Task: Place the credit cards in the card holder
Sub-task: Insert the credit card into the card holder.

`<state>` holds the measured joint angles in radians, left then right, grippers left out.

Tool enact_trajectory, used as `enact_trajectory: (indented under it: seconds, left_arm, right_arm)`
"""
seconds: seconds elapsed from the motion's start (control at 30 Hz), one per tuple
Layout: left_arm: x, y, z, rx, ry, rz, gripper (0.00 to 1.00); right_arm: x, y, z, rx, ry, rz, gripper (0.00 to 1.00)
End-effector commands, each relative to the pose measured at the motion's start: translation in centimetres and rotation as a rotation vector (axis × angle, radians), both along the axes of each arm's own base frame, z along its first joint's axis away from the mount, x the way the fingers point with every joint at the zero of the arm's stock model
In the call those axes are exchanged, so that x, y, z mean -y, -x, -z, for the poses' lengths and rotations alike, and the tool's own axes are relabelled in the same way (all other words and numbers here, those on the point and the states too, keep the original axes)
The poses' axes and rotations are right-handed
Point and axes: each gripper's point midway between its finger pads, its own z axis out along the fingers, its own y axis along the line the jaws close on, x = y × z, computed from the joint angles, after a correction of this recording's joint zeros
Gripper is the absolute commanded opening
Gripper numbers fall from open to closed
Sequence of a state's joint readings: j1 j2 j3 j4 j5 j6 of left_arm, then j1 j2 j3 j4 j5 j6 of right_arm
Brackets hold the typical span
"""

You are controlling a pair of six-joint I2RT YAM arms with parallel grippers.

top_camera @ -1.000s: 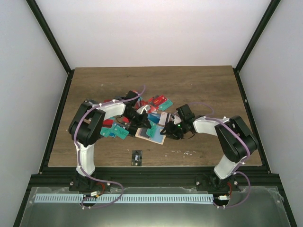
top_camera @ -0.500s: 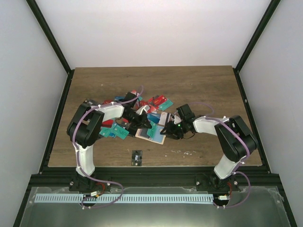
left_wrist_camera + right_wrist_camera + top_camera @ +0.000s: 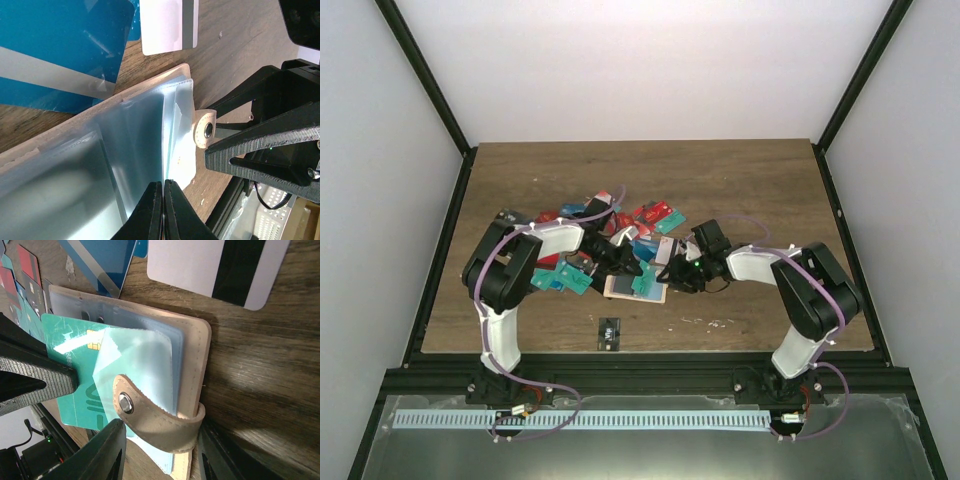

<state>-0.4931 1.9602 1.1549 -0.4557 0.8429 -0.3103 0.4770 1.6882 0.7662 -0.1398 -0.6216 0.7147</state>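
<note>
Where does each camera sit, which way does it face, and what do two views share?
Top: above, behind the bases, facing down at the table; left arm and right arm show.
Left wrist: low, facing along the shut left gripper at the holder.
Right wrist: above the holder, facing down; the right gripper flanks the tab.
Shared: both wrist views show the holder's snap.

The left gripper holds a card [image 3: 85, 400] at the card holder [image 3: 192, 360].

Robot lab cell: wood-grain bench [image 3: 740, 180] boxed by plain white panels [image 3: 640, 70] on a black frame [image 3: 425, 75]; left arm [image 3: 505, 275] and right arm [image 3: 810, 290] bolted at the near edge.
</note>
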Motion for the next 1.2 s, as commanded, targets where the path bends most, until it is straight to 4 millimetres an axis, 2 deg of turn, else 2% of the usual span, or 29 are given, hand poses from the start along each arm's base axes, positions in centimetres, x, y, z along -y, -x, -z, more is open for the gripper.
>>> enact_trajectory:
  seconds: [0.0, 0.37, 0.57, 1.17]
  left_arm:
    - [-0.2, 0.1, -0.5, 0.025, 0.013, 0.013, 0.04]
    - [-0.8, -0.7, 1.5, 0.019, -0.056, -0.039, 0.04]
    - [-1.2, -0.5, 2.6, -0.015, -0.090, -0.081, 0.04]
    - [-1.4, 0.5, 3.5, -0.038, -0.159, -0.141, 0.04]
  right_arm:
    - [0.7, -0.5, 1.3, -0.002, 0.060, 0.015, 0.42]
    - [0.7, -0.3, 1.6, -0.018, 0.053, 0.015, 0.42]
    - [0.5, 0.0, 2.0, -0.040, 0.037, 0.020, 0.42]
    - [-0.1, 0.2, 2.6, -0.094, -0.003, 0.041, 0.41]
